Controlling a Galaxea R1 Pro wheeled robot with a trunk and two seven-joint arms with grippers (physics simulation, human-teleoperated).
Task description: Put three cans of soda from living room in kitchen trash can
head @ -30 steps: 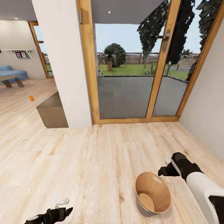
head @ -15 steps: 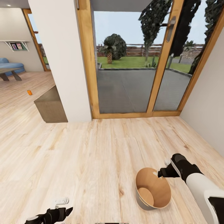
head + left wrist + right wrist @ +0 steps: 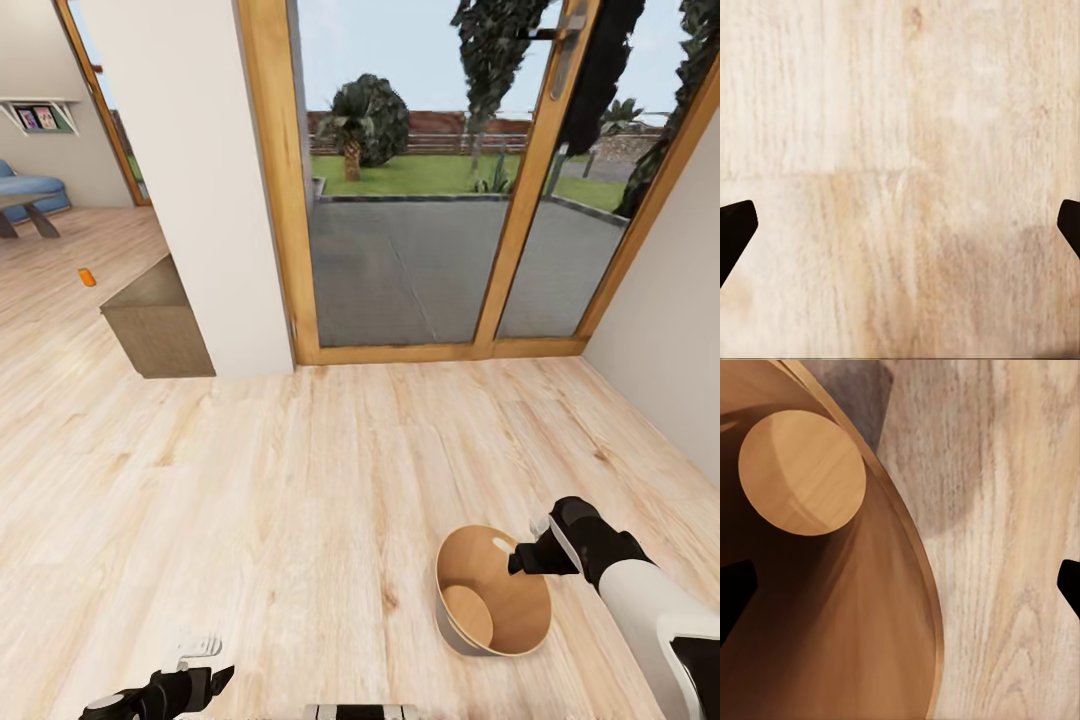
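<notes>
While wide open, right claw (image 3: 528,556) over tash can (image 3: 470,640) rim

Home interior, wood floor (image 3: 250,480), patio doors (image 3: 430,200), sofa (image 3: 25,188)

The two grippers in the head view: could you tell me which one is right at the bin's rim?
The right gripper sits at the rim of the tapered bin. The left gripper hangs over bare wood floor, well apart from it.
</notes>
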